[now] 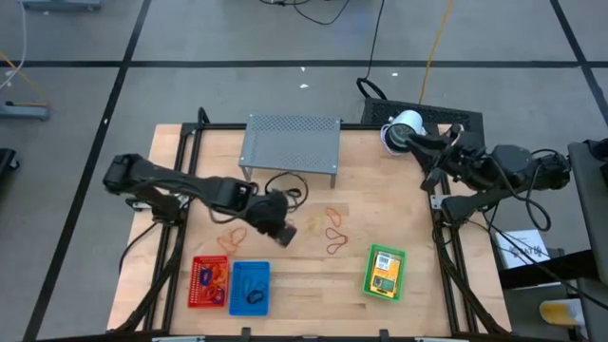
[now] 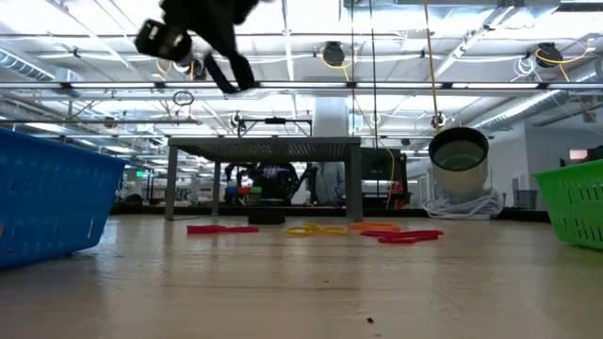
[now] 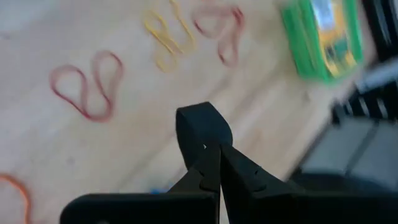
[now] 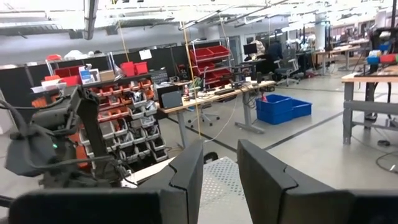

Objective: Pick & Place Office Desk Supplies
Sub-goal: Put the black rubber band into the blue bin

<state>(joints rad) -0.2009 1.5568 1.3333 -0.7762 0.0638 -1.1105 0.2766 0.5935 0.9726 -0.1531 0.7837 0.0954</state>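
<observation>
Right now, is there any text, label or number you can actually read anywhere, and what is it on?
None legible.
Packets in the green basket: printed labels, too blurred to read.
Paper sheet beside the table: print too small.
Room signs in the right wrist view: unreadable.

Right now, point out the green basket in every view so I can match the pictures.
High view: green basket on the table's near right part, packets inside.
Low view: its mesh wall at the right edge.
Left wrist view: in the upper right, beyond the shut left gripper.
Right wrist view: not in it.
Shared landmark: the rubber bands lying between the basket and the left gripper.
</observation>
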